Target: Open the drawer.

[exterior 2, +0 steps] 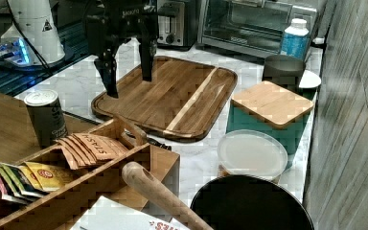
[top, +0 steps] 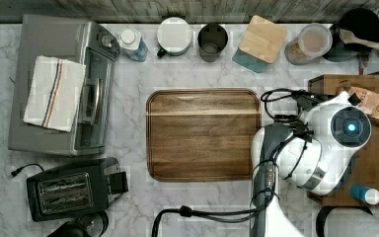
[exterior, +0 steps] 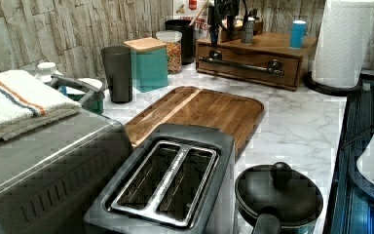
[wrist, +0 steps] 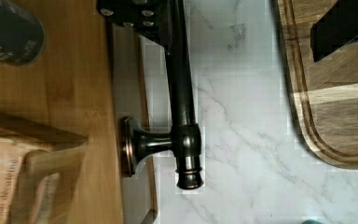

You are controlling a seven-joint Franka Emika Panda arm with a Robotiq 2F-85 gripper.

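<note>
Your marble surface (top: 128, 143) carries the wooden cutting board (top: 203, 134) at the top view's centre. The drawer (exterior: 246, 62) sits at three o'clock of that board in the top view, in the wooden box under the tea packets (exterior 2: 88, 148), and looks closed. Its black bar handle (wrist: 181, 88) runs along the front on a round mount (wrist: 129, 145). Your gripper (exterior 2: 127, 72) hangs spread wide, holding nothing, one finger (wrist: 161, 21) over the bar.

The drawer (exterior: 246, 61) is wide, shallow, medium-brown wood, sitting closed in its wooden box. A long black bar handle (exterior: 241, 65) on round mounts spans its front. It lies near the counter's back edge.
</note>
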